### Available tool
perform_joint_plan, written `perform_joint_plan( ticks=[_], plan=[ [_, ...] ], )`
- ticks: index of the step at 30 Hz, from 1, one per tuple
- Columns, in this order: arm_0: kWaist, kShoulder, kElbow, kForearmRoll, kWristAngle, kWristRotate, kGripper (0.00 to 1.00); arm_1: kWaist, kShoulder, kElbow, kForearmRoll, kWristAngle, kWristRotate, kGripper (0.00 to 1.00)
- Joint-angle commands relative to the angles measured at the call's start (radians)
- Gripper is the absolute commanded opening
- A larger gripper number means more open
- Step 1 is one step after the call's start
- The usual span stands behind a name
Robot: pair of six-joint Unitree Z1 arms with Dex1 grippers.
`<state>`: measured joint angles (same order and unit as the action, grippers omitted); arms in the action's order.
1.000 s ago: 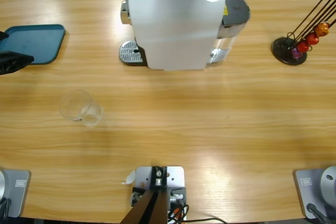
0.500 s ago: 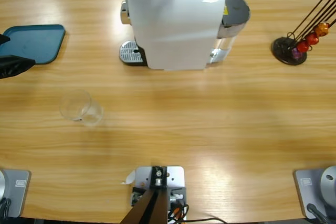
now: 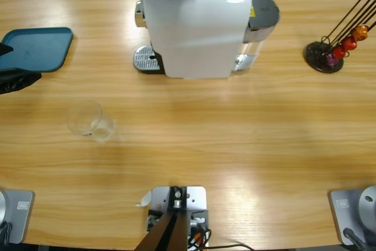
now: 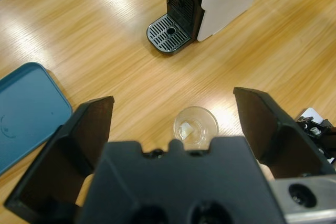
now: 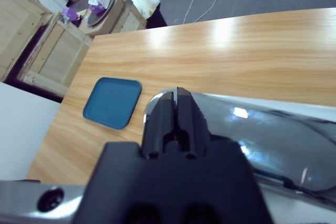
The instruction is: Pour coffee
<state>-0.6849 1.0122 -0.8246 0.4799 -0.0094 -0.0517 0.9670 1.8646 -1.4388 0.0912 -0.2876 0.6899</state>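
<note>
On the wooden table, your white coffee machine stands at the far middle, its round perforated drip tray sticking out toward the left side of the high view. Your left gripper comes in at the high view's left edge, just beside the blue tray, and its jaws are spread wide with nothing between them. Look along it in the left wrist view: the clear glass sits on the table well below, framed in the gap between the jaws, upright and untouched. Same glass in the high view stands left of centre, well apart from the machine and near the blue tray's corner. Any coffee in it is too faint to make out; you only get a pale whitish patch at the bottom of the glass in the left wrist view. Your right gripper has its two jaws pressed together with no gap, tips resting at the rounded end of the machine's shiny chrome lever; whether they pinch it you can't tell. In the high view that arm shows as a black gripper and a silver-grey piece at the top edge over the machine. A black capsule stand with red, orange and purple capsules sits at the far right.
</note>
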Motion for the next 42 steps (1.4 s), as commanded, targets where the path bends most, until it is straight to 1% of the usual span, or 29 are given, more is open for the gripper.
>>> perform_joint_plan(
  ticks=[1,5,8,13,15,20,22,23,24,25,26,29,34,36,39,41,42],
  plan=[
    [0.002,-0.001,0.038,0.017,-0.003,-0.011,0.989,0.003,0.167,0.109,0.033,0.038,0.005,0.0],
    [0.005,0.004,0.039,0.016,-0.003,-0.01,0.991,0.025,0.187,0.13,0.037,0.035,0.004,0.0],
    [0.005,0.004,0.039,0.016,-0.004,-0.011,0.991,0.03,0.211,0.131,0.067,0.052,0.034,0.0],
    [0.007,-0.001,0.038,0.016,-0.003,-0.011,0.991,-0.004,0.224,0.124,0.152,0.073,0.046,0.0],
    [0.008,-0.001,0.033,0.016,0.002,-0.011,0.991,-0.004,0.229,0.125,0.16,0.074,0.05,0.0],
    [0.01,-0.01,0.03,0.016,0.005,-0.015,0.996,-0.004,0.211,0.121,0.182,0.076,0.046,0.0],
    [0.01,-0.012,0.03,0.015,0.005,-0.016,0.997,-0.004,0.169,0.112,0.183,0.084,-0.004,0.0],
    [0.01,-0.013,0.03,0.014,0.005,-0.017,1.0,-0.004,0.128,0.1,0.185,0.11,-0.059,0.188],
    [0.01,-0.014,0.031,0.014,0.005,-0.019,1.0,-0.004,0.086,0.087,0.196,0.122,-0.086,0.689],
    [0.01,-0.014,0.033,0.014,0.005,-0.021,1.0,-0.004,0.038,0.077,0.199,0.119,-0.132,0.946],
    [0.01,-0.013,0.036,0.014,0.004,-0.024,1.0,-0.004,-0.011,0.062,0.201,0.115,-0.17,0.999],
    [0.01,-0.012,0.048,0.02,0.0,-0.046,1.0,-0.004,-0.143,0.006,0.222,0.115,-0.26,1.0],
    [0.009,-0.019,0.092,0.042,-0.006,-0.051,0.987,-0.013,-0.304,-0.007,0.334,0.115,-0.285,1.0],
    [0.001,-0.032,0.125,0.033,-0.019,-0.051,0.985,-0.013,-0.383,0.024,0.347,0.115,-0.288,1.0],
    [-0.055,-0.035,0.133,0.028,-0.067,-0.051,0.996,-0.013,-0.475,0.12,0.351,0.111,-0.285,1.0],
    [-0.088,-0.027,0.133,0.028,-0.075,-0.087,0.998,-0.013,-0.517,0.172,0.354,0.104,-0.278,1.0],
    [-0.101,-0.025,0.139,0.028,-0.072,-0.131,1.0,-0.013,-0.533,0.187,0.359,0.101,-0.275,1.0]
  ],
)
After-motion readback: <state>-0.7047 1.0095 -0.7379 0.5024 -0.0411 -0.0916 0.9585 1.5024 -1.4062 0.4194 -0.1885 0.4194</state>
